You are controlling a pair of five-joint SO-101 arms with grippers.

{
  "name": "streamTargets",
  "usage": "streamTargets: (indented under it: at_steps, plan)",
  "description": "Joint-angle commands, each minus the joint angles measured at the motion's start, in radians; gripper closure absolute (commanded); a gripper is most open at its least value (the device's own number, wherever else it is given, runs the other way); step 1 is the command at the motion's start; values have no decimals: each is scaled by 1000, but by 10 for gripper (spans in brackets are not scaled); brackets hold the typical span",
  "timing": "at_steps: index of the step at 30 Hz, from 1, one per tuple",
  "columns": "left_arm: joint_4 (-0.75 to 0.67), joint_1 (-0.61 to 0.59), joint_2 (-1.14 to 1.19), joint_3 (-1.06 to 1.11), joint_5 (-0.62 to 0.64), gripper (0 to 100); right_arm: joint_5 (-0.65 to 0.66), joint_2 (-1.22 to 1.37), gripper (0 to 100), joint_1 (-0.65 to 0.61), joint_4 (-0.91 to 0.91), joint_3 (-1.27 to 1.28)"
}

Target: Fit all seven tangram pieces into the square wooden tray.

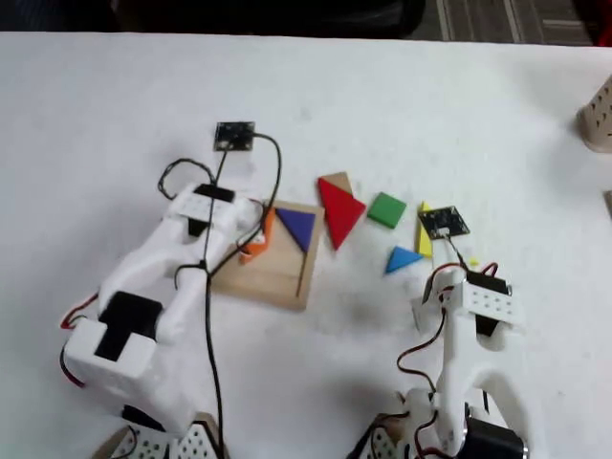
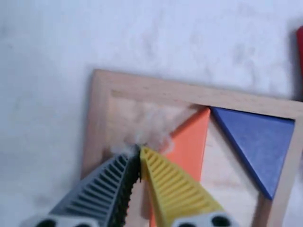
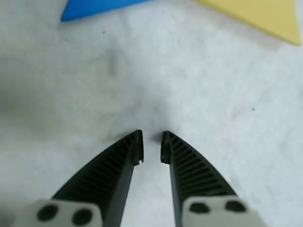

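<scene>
The square wooden tray (image 1: 273,279) lies flat on the worktop (image 1: 430,105), pale with a raised rim. Inside it, against the far right corner, sits a dark blue triangle (image 1: 296,228). An orange piece (image 2: 189,146) lies beside it, their tips almost meeting at the far rim. Just right of the tray lies a large red triangle (image 1: 339,212), with a tan piece (image 1: 337,178) touching its far edge. Farther right are a green square (image 1: 386,209), a yellow triangle (image 1: 424,234) and a light blue triangle (image 1: 402,259).
</scene>
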Motion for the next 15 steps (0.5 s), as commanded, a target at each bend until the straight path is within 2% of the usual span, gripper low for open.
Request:
streamTargets:
  at_steps: [1, 5, 15]
  plan:
    - [12, 38, -30, 8, -8, 976, 15, -2, 921, 8, -16, -5]
    - [44, 50, -88, 43, -8, 977, 15, -2, 921, 8, -16, -5]
    - [-68, 203, -271, 295, -8, 977, 15, -2, 921, 8, -16, -5]
